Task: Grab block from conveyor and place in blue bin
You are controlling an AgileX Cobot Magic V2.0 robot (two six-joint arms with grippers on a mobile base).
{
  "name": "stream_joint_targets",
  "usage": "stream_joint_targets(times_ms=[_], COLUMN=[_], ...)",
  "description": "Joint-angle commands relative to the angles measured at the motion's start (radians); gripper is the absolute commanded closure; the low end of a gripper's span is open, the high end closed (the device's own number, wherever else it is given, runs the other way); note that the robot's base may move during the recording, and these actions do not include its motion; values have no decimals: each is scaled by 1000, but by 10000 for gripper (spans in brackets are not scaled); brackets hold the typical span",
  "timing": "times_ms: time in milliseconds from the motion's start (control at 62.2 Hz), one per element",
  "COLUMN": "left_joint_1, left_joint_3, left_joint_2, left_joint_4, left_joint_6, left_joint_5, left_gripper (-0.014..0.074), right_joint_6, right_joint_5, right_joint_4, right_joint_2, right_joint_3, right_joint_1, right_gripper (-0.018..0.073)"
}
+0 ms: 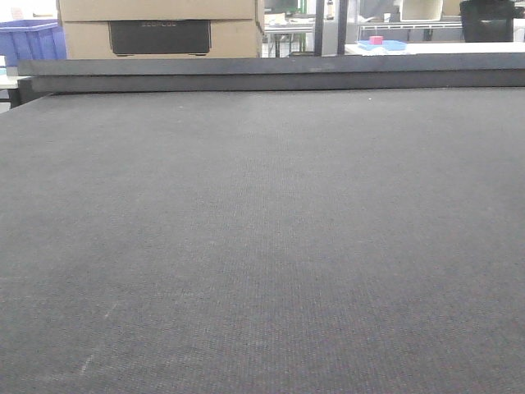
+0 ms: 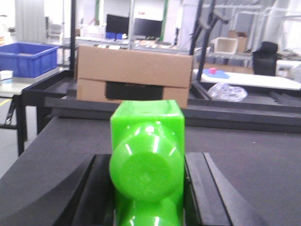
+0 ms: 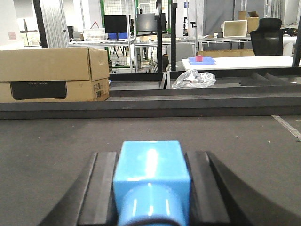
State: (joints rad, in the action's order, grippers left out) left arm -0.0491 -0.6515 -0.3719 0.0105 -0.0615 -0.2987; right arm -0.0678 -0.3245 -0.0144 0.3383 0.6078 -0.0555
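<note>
My left gripper [image 2: 146, 188] is shut on the bright green block [image 2: 146, 160], its round stud facing the camera, held just above the dark grey conveyor [image 2: 244, 155]. My right gripper [image 3: 151, 188] is shut on a light blue brick [image 3: 151, 174] over the same belt [image 3: 56, 141]. In the front view the conveyor [image 1: 262, 246] fills the frame with nothing on it, and neither gripper shows there. The blue bin [image 2: 27, 59] stands far left beyond the belt, and its corner shows in the front view [image 1: 29, 43].
A dark rail [image 1: 271, 72] edges the belt's far side. A cardboard box [image 2: 134, 73] sits behind it. A white table [image 3: 240, 61] at the back right holds a tiny pink block [image 3: 199, 58] on a blue plate. A crumpled clear bag [image 3: 193, 79] lies near the rail.
</note>
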Motion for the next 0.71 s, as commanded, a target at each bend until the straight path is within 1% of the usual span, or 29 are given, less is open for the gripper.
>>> stream_joint_targets(times_ms=[0, 691], left_joint_1=[-8, -8], left_joint_3=[2, 2], left_joint_2=[18, 18], left_joint_4=[6, 6], left_joint_6=[-2, -2], left_joint_5=[12, 10], left_gripper=[707, 707], right_joint_6=[7, 7], right_joint_5=[27, 27], right_joint_4=[1, 1], right_joint_2=[-3, -3], right_joint_3=[-5, -5], right_joint_1=[-2, -2], right_gripper=[721, 721])
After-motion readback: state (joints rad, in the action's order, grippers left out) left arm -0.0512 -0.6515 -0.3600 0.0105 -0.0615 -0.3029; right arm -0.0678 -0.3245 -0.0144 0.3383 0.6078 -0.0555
